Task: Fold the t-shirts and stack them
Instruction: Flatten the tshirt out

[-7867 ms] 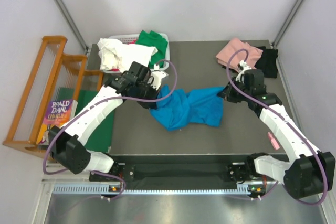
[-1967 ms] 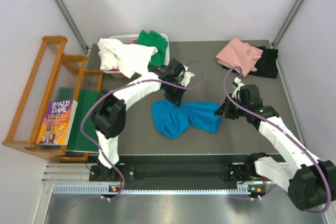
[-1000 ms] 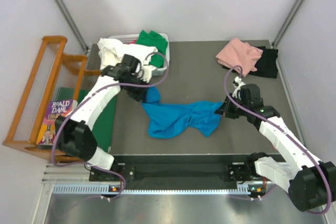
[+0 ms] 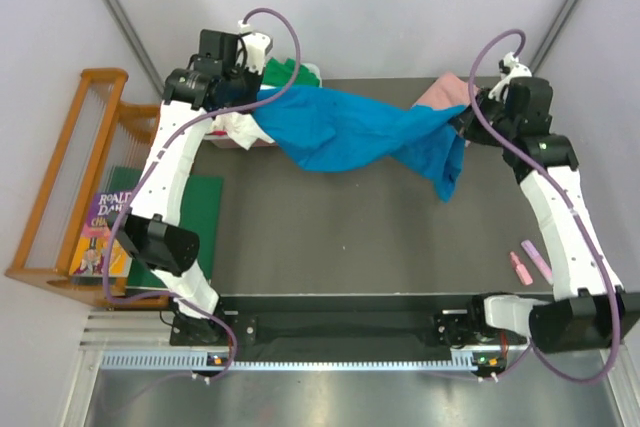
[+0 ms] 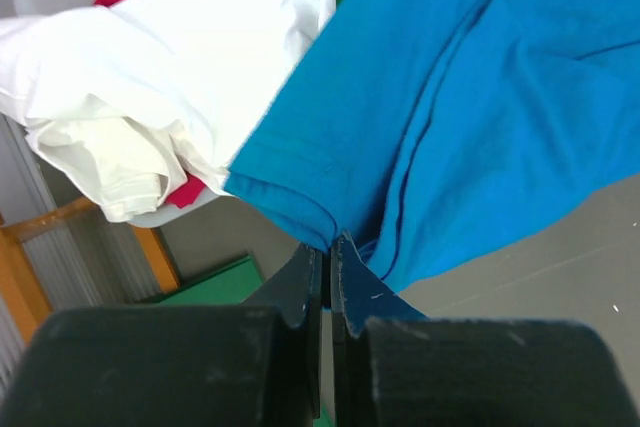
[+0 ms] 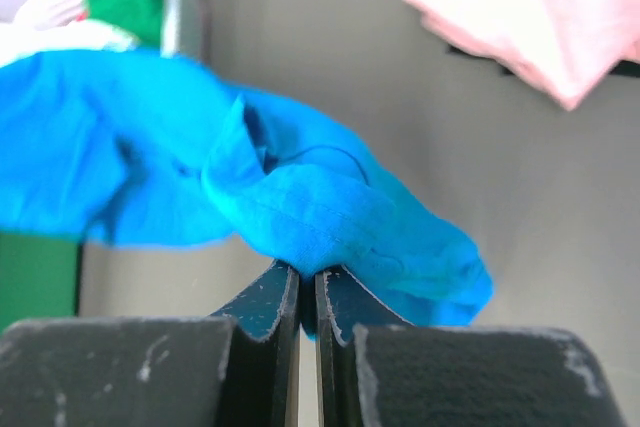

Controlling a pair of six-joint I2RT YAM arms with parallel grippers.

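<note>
The bright blue t-shirt (image 4: 350, 132) hangs stretched in the air between both grippers across the back of the table. My left gripper (image 4: 250, 97) is shut on its left edge near the basket; in the left wrist view (image 5: 327, 242) the jaws pinch the hem of the blue t-shirt (image 5: 470, 97). My right gripper (image 4: 462, 119) is shut on the right end, with a loose fold hanging below; in the right wrist view (image 6: 308, 272) the blue cloth (image 6: 300, 212) bunches over the jaws. A pink t-shirt (image 4: 440, 95) and a black t-shirt (image 4: 515, 117) lie at the back right.
A white basket (image 4: 310, 71) at the back left holds white cloth (image 4: 232, 125) and green cloth (image 4: 285, 72). A flat dark green board (image 4: 195, 227) lies left of the table by a wooden rack (image 4: 85, 187) and a book (image 4: 105, 237). Two pink markers (image 4: 530, 263) lie at the right.
Both grippers have lifted the blue t-shirt off the table and moved to the back, pulling it out wide. The left arm has swung up to the basket, the right arm up to the pink t-shirt.
</note>
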